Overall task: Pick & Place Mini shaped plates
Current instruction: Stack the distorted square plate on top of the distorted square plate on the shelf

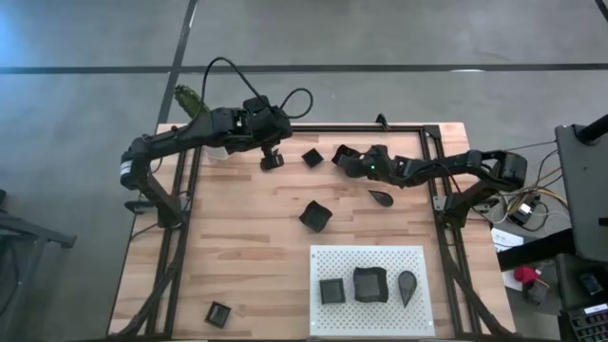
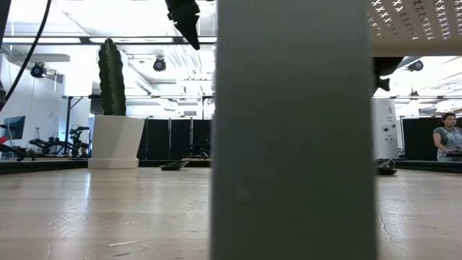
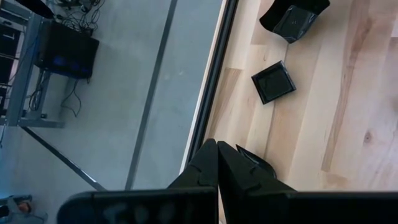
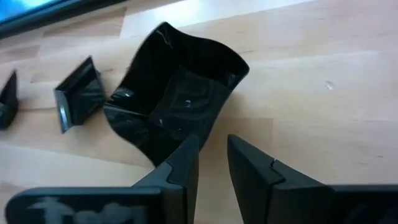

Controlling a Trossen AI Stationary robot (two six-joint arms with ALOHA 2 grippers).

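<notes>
Small black dishes lie on the wooden table: a square one, a wavy-edged one, a teardrop, another wavy one and a square one near the front. Three more sit flat on the white perforated board. My right gripper is slightly open, low at the table's far side, right beside the wavy-edged dish. My left gripper is shut, raised above the far edge, left of the square dish. My right gripper comes at the wavy-edged dish slanting down, from the table's right. One finger stands in front of the dish's near rim, the other beside it over bare wood. I cannot tell whether the finger touches the rim. The dish rests on the table.
A white pot with a green cactus stands at the far left corner, close to my left arm. A black frame rims the table. A broad grey upright blocks the middle of the low view. A person sits far behind.
</notes>
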